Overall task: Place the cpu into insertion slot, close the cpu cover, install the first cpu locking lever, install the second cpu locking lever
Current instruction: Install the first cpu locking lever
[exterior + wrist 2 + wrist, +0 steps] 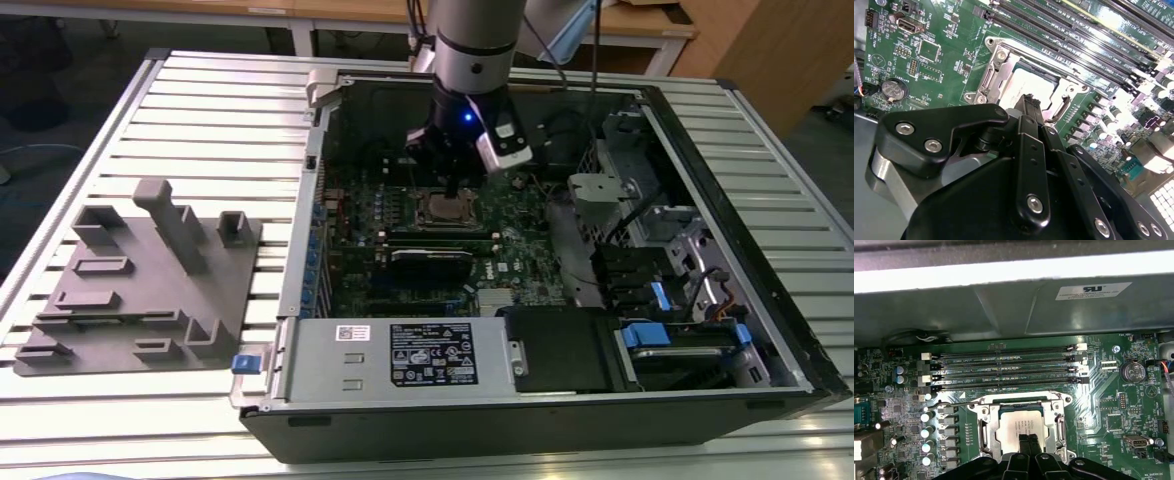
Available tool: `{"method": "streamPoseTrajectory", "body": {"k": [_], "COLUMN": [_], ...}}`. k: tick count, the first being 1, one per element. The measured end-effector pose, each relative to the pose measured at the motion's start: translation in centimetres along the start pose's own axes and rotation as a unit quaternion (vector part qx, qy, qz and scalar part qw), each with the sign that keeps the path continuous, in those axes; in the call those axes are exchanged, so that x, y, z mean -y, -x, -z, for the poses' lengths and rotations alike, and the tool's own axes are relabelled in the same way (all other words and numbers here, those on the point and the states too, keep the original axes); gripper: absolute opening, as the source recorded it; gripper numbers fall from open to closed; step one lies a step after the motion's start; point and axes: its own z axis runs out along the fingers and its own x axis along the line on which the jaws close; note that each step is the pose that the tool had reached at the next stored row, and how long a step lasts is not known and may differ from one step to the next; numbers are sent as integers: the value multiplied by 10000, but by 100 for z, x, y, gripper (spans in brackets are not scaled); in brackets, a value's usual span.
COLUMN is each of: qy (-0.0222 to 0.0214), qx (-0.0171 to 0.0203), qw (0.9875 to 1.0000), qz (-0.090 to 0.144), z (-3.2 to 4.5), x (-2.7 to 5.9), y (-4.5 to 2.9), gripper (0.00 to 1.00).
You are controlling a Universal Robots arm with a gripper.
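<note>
The cpu lies flat in the insertion slot on the green motherboard, its pale metal top showing in both wrist views. The silvery cpu cover lies down around it as a frame. A thin metal lever rod runs along the socket's side toward the memory slots. Another bent lever wire sits at the socket's edge. My gripper is shut with nothing between its fingers. Its tips hang just over the cpu's near edge. In the exterior view the gripper stands right above the socket.
Several long black memory slots lie just beyond the socket, and a coin battery sits to one side. The open computer case's walls surround the board. A power supply and drive bays crowd the near side. A grey fixture rests on the table.
</note>
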Motion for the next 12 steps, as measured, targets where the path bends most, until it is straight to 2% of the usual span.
{"method": "streamPoseTrajectory", "body": {"k": [12], "qy": [0], "qx": [0], "qw": [10000], "qz": [0], "z": [94], "x": [-4], "y": [2], "gripper": [11]}}
